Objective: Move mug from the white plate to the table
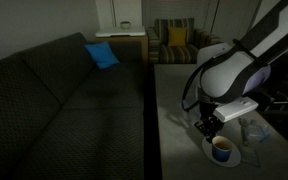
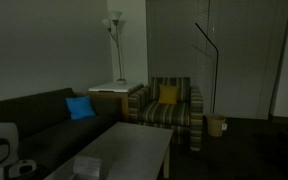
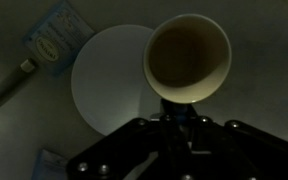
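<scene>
The mug (image 1: 222,147), blue outside and dark inside, is over the white plate (image 1: 234,160) near the grey table's (image 1: 174,95) front end. In the wrist view the mug (image 3: 189,58) looks large and overlaps the right edge of the plate (image 3: 104,85). My gripper (image 3: 176,108) has its dark fingers drawn together on the mug's near wall. In an exterior view the gripper (image 1: 209,127) is just above and beside the mug. I cannot tell whether the mug's base touches the plate.
A spoon-like utensil lies on the table beside the plate. A pale blue-white packet (image 3: 54,35) lies by the plate. A dark sofa (image 1: 54,100) with a blue cushion (image 1: 102,55) runs along the table. A striped armchair (image 2: 174,105) stands beyond the far end.
</scene>
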### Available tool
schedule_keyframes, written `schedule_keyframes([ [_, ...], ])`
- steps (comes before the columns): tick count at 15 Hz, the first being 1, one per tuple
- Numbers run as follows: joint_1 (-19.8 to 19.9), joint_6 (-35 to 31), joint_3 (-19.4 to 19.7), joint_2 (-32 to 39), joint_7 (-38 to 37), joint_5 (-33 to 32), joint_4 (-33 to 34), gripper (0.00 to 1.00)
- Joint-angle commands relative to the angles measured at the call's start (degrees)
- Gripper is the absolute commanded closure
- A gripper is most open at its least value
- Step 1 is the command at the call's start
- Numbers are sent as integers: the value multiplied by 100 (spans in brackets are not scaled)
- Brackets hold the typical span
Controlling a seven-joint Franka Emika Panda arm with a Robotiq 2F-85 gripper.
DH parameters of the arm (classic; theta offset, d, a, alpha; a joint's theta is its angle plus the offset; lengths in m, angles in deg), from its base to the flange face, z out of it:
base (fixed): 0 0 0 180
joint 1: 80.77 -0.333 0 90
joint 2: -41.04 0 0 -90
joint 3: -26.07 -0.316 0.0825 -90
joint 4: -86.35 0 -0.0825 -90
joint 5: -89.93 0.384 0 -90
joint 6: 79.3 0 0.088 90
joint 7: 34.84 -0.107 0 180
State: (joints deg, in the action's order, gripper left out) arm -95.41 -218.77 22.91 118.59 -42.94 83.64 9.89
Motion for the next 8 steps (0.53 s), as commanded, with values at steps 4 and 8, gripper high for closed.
schedule_keyframes([
  [4,-50,288,-95,18,371,42,440,97],
  [8,267,-72,-480,315,794,352,842,97],
])
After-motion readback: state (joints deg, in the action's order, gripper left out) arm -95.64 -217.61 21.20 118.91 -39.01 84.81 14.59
